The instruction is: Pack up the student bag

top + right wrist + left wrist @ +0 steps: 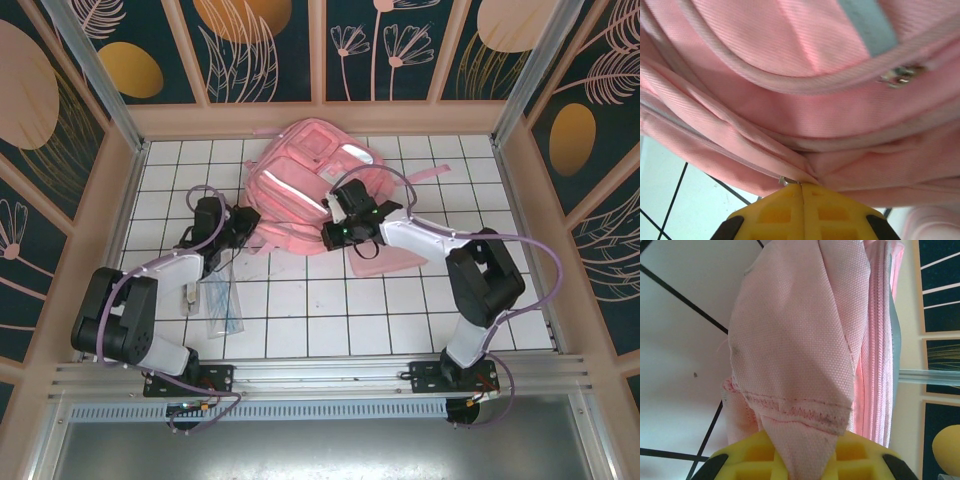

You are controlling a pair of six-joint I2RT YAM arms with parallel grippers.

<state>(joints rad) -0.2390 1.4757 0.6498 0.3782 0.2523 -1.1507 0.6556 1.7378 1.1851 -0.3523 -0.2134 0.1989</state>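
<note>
The student bag [310,172], pink with silver strips, lies at the back middle of the tiled table. My left gripper [244,222] is at its left edge. In the left wrist view a fold of the bag's pink fabric [800,340] runs down between the yellow fingers [855,455], and the left gripper [802,452] is shut on it. My right gripper [336,208] is at the bag's near right side. Its jaws [801,187] are pressed together under the bag [815,100], with a small metal zipper pull [785,181] pinched at their tip.
A clear plastic sleeve [221,305] with small items lies near the left arm. A flat pink piece [388,260] lies under the right arm, and a pink strap [432,175] trails right of the bag. Walls [130,190] enclose the table on three sides.
</note>
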